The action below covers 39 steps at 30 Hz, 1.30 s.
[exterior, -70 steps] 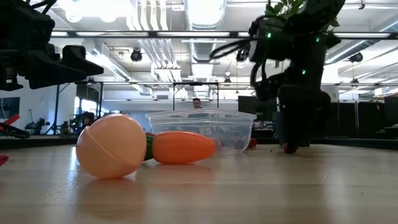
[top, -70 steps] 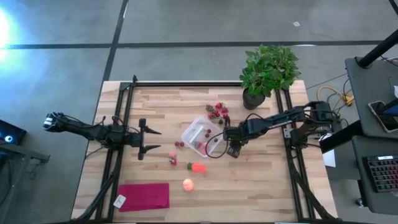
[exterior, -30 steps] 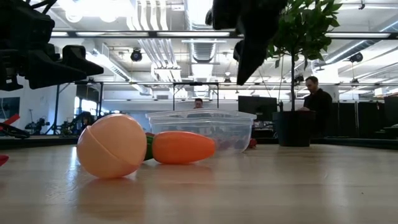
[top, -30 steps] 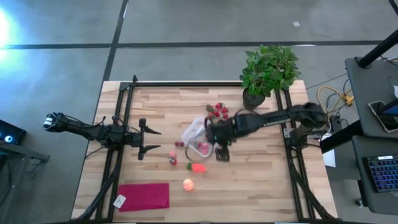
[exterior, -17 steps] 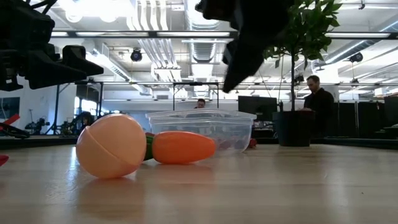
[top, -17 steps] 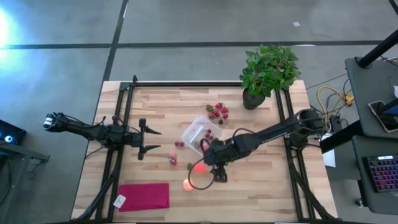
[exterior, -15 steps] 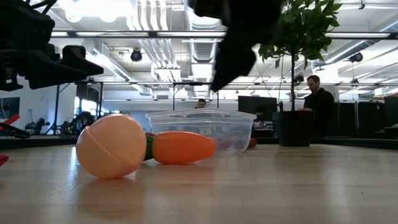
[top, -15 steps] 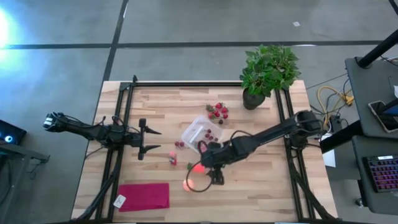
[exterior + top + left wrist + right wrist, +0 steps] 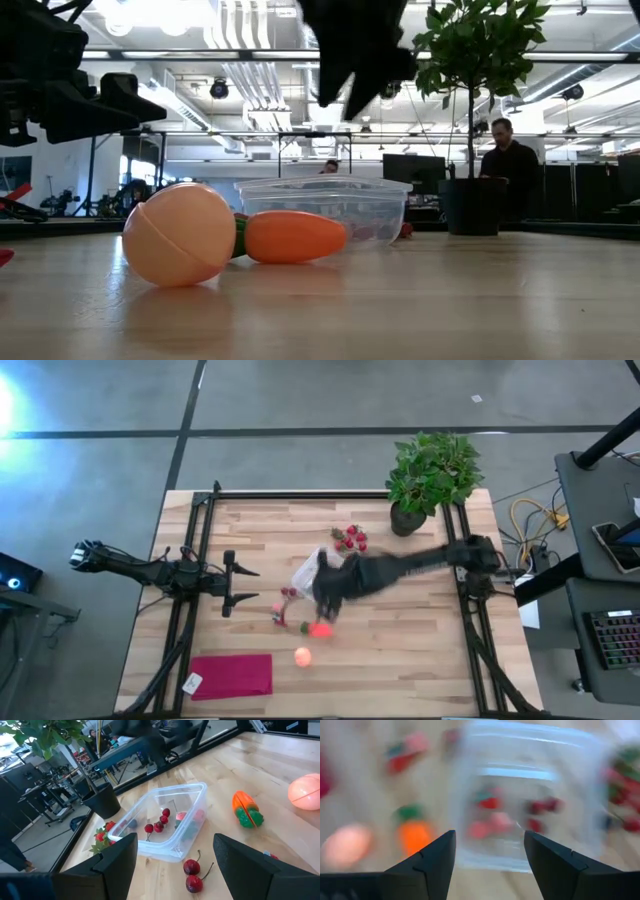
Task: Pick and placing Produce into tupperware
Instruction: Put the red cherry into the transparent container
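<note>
The clear square tupperware (image 9: 308, 572) sits mid-table with a few dark-red berries (image 9: 159, 826) and a pinkish piece inside. More berries (image 9: 350, 538) lie beyond it. The orange carrot (image 9: 318, 628) and the pale round fruit (image 9: 302, 655) rest on the wood nearer the front edge. My right gripper (image 9: 490, 840) is open and empty, raised above the tupperware's near side (image 9: 530, 805), blurred by motion. My left gripper (image 9: 175, 845) is open, hovering at the table's left and facing the tupperware (image 9: 170, 825).
A potted plant (image 9: 430, 475) stands at the far right. A magenta cloth (image 9: 232, 675) lies at the near left corner. Two cherries (image 9: 192, 875) and a small red piece (image 9: 278, 615) lie left of the carrot. People show in the room behind (image 9: 505, 160).
My right gripper swung from beside the tupperware toward the near edge, over the carrot and round fruit, then back toward the far side and over the tupperware, rising and opening wider. The carrot, the fruit and the tupperware kept their places.
</note>
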### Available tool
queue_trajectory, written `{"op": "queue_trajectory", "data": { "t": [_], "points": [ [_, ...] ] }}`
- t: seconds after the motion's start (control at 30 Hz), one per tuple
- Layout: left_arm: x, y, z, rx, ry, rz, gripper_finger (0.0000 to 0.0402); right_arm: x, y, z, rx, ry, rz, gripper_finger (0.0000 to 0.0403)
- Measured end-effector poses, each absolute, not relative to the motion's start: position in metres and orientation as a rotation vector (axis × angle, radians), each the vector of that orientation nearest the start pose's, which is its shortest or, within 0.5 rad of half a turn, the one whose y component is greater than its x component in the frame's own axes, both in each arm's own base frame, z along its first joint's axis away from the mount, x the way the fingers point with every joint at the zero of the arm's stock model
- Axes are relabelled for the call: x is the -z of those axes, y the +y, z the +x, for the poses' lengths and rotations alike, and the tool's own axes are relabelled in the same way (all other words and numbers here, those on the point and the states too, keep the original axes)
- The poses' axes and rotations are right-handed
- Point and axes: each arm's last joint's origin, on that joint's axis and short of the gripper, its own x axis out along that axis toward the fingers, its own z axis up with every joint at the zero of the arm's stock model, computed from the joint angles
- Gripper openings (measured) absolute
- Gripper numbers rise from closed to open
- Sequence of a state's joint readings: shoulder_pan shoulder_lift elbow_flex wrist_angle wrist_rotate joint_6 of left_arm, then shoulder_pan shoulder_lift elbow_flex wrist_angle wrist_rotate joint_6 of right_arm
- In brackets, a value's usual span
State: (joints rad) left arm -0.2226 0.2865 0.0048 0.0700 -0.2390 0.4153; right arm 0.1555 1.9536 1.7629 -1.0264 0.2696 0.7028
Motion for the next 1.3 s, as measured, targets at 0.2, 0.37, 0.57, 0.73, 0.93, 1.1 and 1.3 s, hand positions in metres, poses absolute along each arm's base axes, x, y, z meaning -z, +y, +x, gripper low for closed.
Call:
{"op": "queue_trajectory", "data": {
  "t": [0.2, 0.37, 0.57, 0.73, 0.93, 1.1, 1.3],
  "points": [
    [-0.147, -0.018, 0.111, 0.027, 0.209, 0.463, 0.0247, -0.275, -0.038, 0.377, 0.804, 1.194, 0.629, 0.0228],
    [-0.147, -0.018, 0.111, 0.027, 0.211, 0.463, 0.0247, -0.275, -0.088, 0.368, 0.933, 1.151, 0.756, 0.0228],
    [-0.147, -0.018, 0.112, 0.028, 0.213, 0.463, 0.0247, -0.275, -0.128, 0.366, 1.004, 1.035, 0.804, 0.0228],
    [-0.147, -0.018, 0.112, 0.028, 0.214, 0.464, 0.0247, -0.259, -0.153, 0.371, 1.040, 1.011, 0.730, 0.0227],
    [-0.147, -0.018, 0.112, 0.028, 0.213, 0.464, 0.0247, -0.239, -0.148, 0.381, 1.236, 0.920, 0.748, 0.0214],
    [-0.147, -0.018, 0.112, 0.028, 0.214, 0.464, 0.0247, -0.253, -0.107, 0.382, 1.332, 0.818, 0.673, 0.0206],
    [-0.147, -0.018, 0.112, 0.028, 0.214, 0.464, 0.0247, -0.254, -0.056, 0.355, 1.480, 0.820, 0.772, 0.0205]
  ]
}}
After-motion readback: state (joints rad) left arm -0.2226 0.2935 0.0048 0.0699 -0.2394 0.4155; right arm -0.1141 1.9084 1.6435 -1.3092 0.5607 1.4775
